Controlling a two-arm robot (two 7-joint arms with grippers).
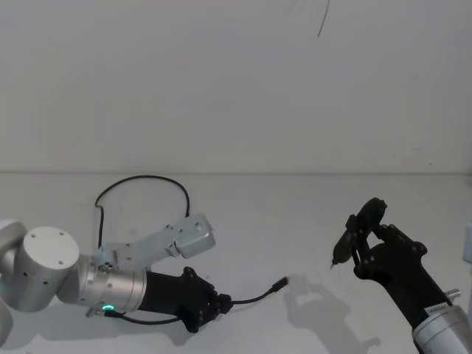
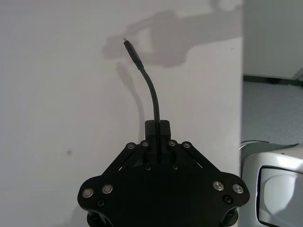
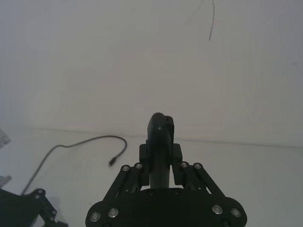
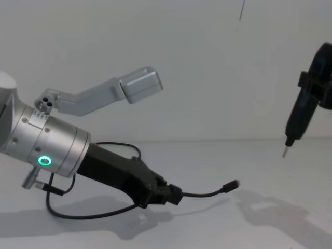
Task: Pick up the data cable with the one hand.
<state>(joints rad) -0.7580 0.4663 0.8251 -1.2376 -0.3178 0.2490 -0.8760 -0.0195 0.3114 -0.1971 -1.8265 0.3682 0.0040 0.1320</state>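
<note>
Left gripper [image 1: 223, 301] clenched on the data cable [image 1: 254, 298].
Its plug [image 1: 281, 283] juts past the fingertips; the rest loops over the counter [image 1: 295, 221]. The right gripper [image 1: 359, 234], well apart, grasps a pen-like tool [image 1: 343, 247].

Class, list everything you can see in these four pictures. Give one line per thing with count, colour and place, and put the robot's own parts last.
data cable: one, black, looped on the table behind and under the left arm; gripped near one plug, which sticks out toward the robot's right.
pen-like tool: one, dark with a pale tip, on the robot's right, pointing down above the table.
table: one, white, under everything.
wall: one, white, behind the table.
left claw: one, black on a silver wrist with a green ring, low over the table's left front, shut on the data cable.
right claw: one, black, raised on the right, shut on the pen-like tool.
</note>
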